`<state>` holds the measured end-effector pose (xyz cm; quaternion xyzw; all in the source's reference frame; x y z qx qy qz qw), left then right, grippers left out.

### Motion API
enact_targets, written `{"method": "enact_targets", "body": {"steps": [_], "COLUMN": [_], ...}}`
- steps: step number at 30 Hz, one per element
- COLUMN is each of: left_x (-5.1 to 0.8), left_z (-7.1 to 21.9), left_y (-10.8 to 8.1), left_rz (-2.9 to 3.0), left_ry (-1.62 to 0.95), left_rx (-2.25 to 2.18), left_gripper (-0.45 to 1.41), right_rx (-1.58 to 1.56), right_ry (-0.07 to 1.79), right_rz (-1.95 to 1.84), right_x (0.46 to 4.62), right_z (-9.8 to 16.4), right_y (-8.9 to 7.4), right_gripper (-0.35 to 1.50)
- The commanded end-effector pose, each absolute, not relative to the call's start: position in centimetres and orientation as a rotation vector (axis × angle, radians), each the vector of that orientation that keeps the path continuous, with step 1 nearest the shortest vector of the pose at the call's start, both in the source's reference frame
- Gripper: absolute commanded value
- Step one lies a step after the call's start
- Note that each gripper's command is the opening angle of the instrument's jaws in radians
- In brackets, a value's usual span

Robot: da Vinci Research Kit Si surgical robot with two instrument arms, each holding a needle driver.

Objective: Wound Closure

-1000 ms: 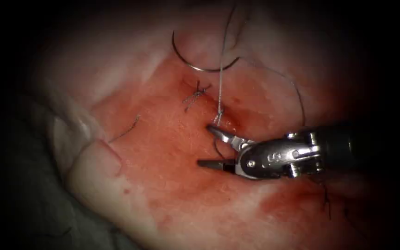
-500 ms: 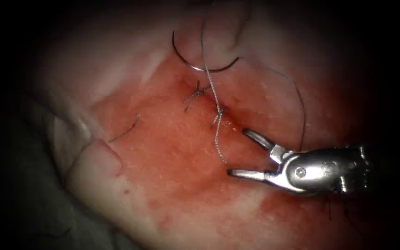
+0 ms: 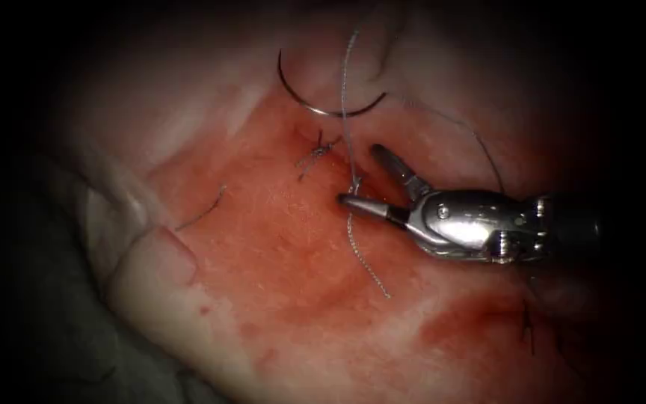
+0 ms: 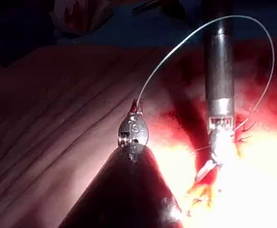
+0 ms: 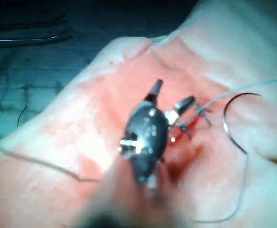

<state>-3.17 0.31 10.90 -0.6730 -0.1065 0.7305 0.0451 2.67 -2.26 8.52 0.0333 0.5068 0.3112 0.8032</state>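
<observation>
Right tool (image 3: 368, 176) sits wide open around the thread (image 3: 345, 120) at the knot, holding nothing; left tool (image 4: 134, 107) grips thread. Needle (image 3: 323, 105) lies loose. Looks like trimming time, needs careful jaw placement.

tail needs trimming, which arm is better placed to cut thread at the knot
Right, probably: the right gripper, open and empty, brackets the thread beside the knot. The left gripper holds the thread; the needle lies free on the tissue.

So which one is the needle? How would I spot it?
Find the tissue, wet with red fluid, and go up past the right pincer, whose jaws stand open around the thread. The needle lies loose above, held by neither tool. Unlike the thin, wavy thread, it is a dark, smooth, stiff curve.
</observation>
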Motion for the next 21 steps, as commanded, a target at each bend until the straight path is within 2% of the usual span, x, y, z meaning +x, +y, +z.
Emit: {"method": "enact_targets", "body": {"steps": [1, 12, 21], "left_x": [-3.24, -3.25, -3.26], "left_z": [10.91, 10.73, 10.63], "left_y": [0.31, 0.11, 0.04], "left_rz": [2.23, 2.235, 2.224], "left_ry": [-0.328, -0.375, -0.392], "left_rx": [-2.06, -2.083, -2.101], "left_gripper": [-0.45, -0.45, -0.45], "right_rx": [0.069, 0.06, 0.109], "right_ry": [1.084, 1.069, 1.08], "right_rz": [0.669, 0.679, 0.679], "right_x": [2.77, 2.83, 3.04], "right_z": [8.62, 8.9, 9.08], "right_y": [-2.24, -2.05, -2.07], "right_gripper": [1.43, 1.43, 1.43]}}
